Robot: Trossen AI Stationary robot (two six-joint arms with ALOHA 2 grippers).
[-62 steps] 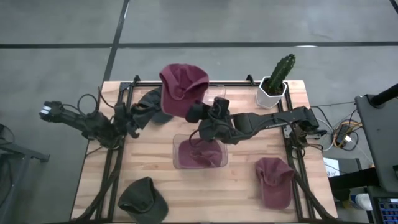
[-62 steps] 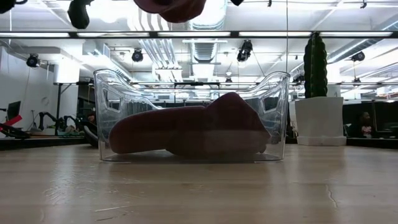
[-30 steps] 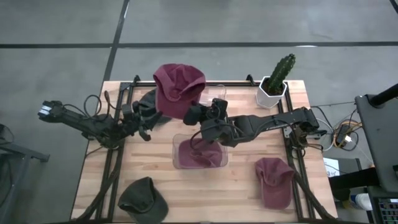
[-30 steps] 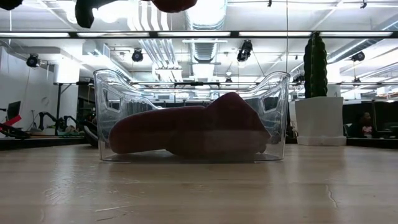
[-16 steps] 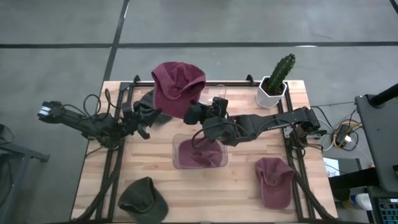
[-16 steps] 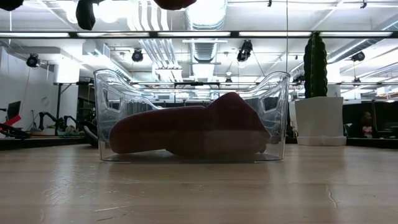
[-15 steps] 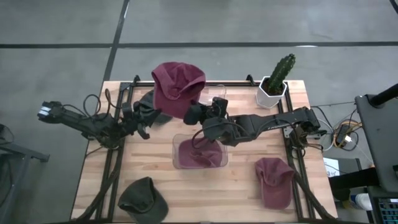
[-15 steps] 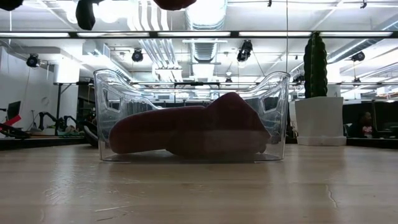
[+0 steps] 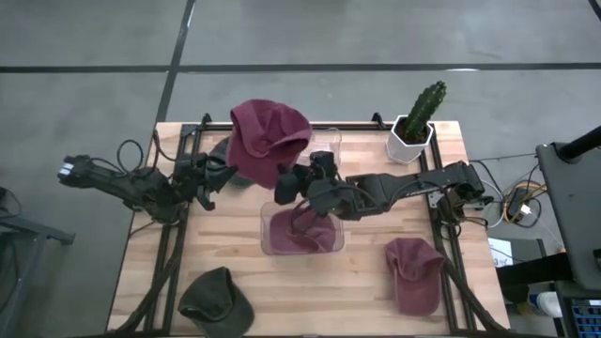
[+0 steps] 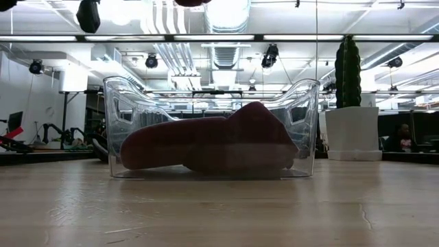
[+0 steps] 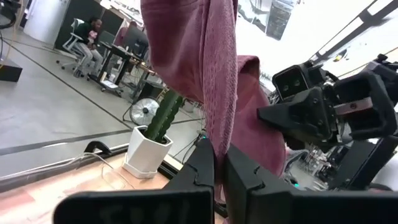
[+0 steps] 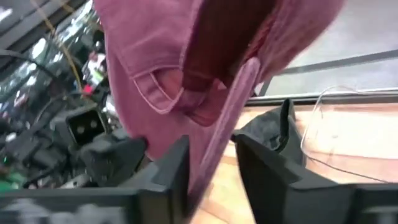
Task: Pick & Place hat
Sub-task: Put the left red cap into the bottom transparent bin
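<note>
High view shows you hold the maroon hat [image 9: 268, 141] aloft, upper centre of frame, above the clear bin [image 9: 302, 228] that already contains a hat. The left gripper [image 11: 217, 168] pinches its fabric; the right gripper [image 12: 211, 165] is opening. Centre it over the bin, lower it, then release it.

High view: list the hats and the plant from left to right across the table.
Dark hat at the front edge → maroon hat held up by the left arm → maroon hat in the clear bin → maroon hat lying on the table → cactus in its white pot.
</note>
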